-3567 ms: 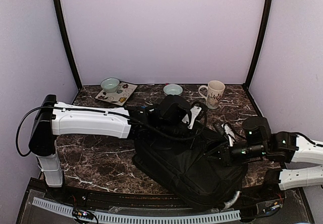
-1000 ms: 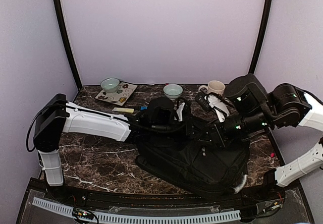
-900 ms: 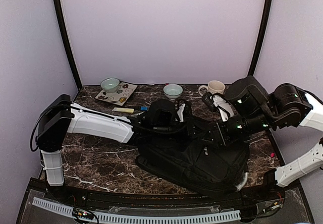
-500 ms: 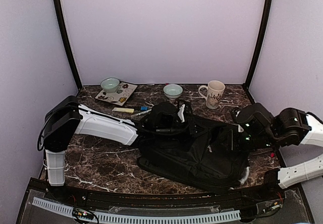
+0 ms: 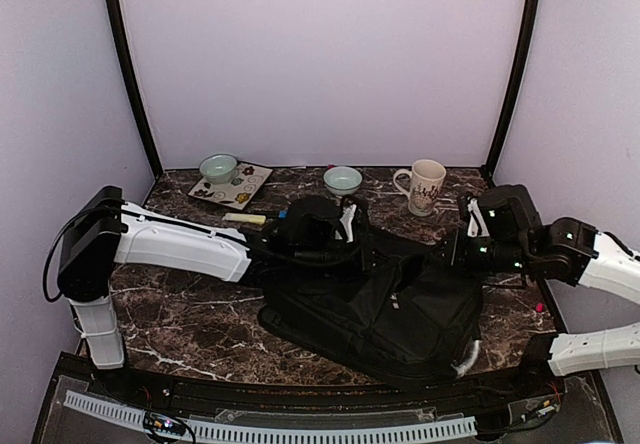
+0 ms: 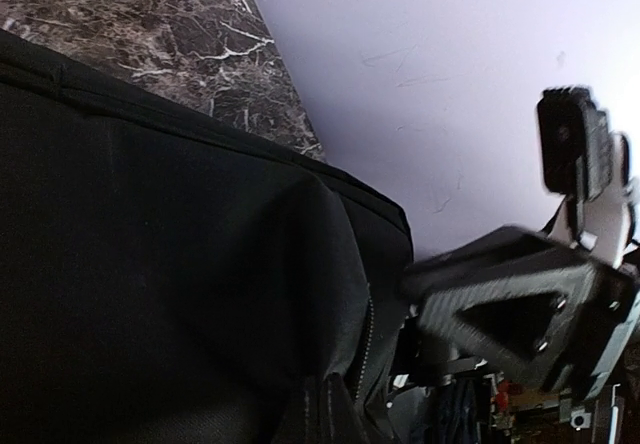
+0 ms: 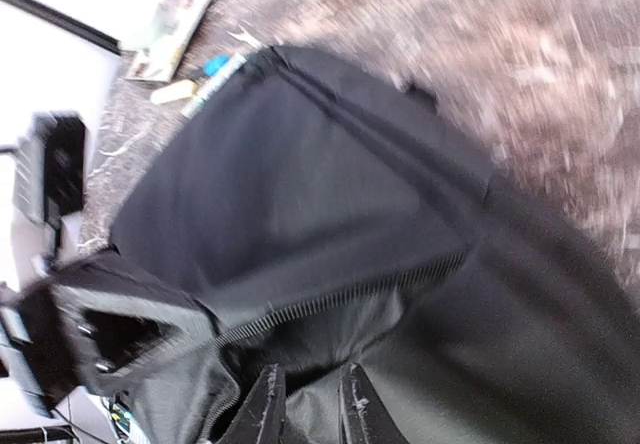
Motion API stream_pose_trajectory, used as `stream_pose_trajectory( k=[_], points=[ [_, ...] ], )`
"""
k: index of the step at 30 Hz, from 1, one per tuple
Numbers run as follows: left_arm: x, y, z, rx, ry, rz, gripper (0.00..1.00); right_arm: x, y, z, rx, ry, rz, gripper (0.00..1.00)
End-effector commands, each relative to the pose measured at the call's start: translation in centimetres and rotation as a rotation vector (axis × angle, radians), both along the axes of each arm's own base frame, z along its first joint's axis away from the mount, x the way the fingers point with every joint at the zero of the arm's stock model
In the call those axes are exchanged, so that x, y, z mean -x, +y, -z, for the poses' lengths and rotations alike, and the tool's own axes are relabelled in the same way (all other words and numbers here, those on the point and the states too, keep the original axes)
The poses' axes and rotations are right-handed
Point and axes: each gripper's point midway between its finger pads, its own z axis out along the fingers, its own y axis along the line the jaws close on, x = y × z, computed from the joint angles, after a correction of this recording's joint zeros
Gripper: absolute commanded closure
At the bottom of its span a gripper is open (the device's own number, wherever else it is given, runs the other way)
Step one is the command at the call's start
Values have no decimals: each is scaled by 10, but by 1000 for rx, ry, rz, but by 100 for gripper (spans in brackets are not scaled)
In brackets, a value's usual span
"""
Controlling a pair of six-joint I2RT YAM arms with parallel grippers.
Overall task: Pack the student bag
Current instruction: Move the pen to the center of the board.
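My left gripper (image 5: 346, 236): tips hidden under own wrist near middle of student bag (image 5: 370, 309); closed, catch on fabric not discernible. My right gripper (image 7: 308, 409): view blurred, fingers narrowly apart over bag fabric, cannot tell if pinching. At back of worktop (image 5: 180, 314): mug (image 5: 425, 186), green bowl (image 5: 218, 168) by patterned mat (image 5: 236, 188), 2nd green bowl (image 5: 343, 177), yellow marker (image 5: 245, 219). Bag flat, centre-right; long axis far-left to near-right, grey handle (image 5: 466, 356) at near-right end.

Student bag (image 5: 380, 309): one
Bowls: two, a left bowl (image 5: 218, 168) and a middle bowl (image 5: 343, 178)
Mug (image 5: 425, 186): one
Patterned card (image 5: 238, 188): one
Markers (image 5: 245, 219): two or three (blurred, partly hidden)
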Motion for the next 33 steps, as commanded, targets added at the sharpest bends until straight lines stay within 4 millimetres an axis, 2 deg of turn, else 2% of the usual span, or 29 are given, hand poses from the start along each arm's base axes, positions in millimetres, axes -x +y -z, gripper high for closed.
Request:
stream_pose_trajectory(
  k=[1, 2, 6, 9, 12, 15, 17, 21, 23, 24, 27, 33],
  points=[
    [7, 40, -8, -140, -80, -18, 100, -12, 10, -45, 5, -125, -98, 80],
    [9, 46, -1, -183, -86, -15, 100, -12, 14, -53, -6, -144, -126, 80],
    [21, 68, 2, -312, -146, -5, 100, -15, 33, -77, -55, -201, -219, 77],
    [29, 83, 9, -376, -157, 0, 100, -24, 40, -76, -19, -197, -235, 75],
    [28, 105, 19, -439, -111, -73, 100, -37, 44, -69, 22, -183, -237, 75],
    [24, 153, 33, -536, -5, -266, 100, -54, 53, -63, 10, -157, -246, 75],
    [26, 187, 33, -534, 23, -376, 100, -64, 64, -63, -16, -156, -278, 75],
    [28, 244, 29, -489, 18, -533, 100, -87, 98, -60, -37, -170, -382, 72],
    [28, 268, 26, -502, 18, -577, 100, -104, 117, -65, -30, -186, -422, 71],
    [29, 279, 27, -522, 13, -591, 100, -114, 128, -52, -10, -160, -437, 70],
    [29, 302, 27, -581, -11, -611, 100, -144, 153, -31, 30, -112, -442, 68],
    [28, 322, 25, -670, -43, -536, 100, -198, 198, 12, 98, -4, -305, 62]
  ],
)
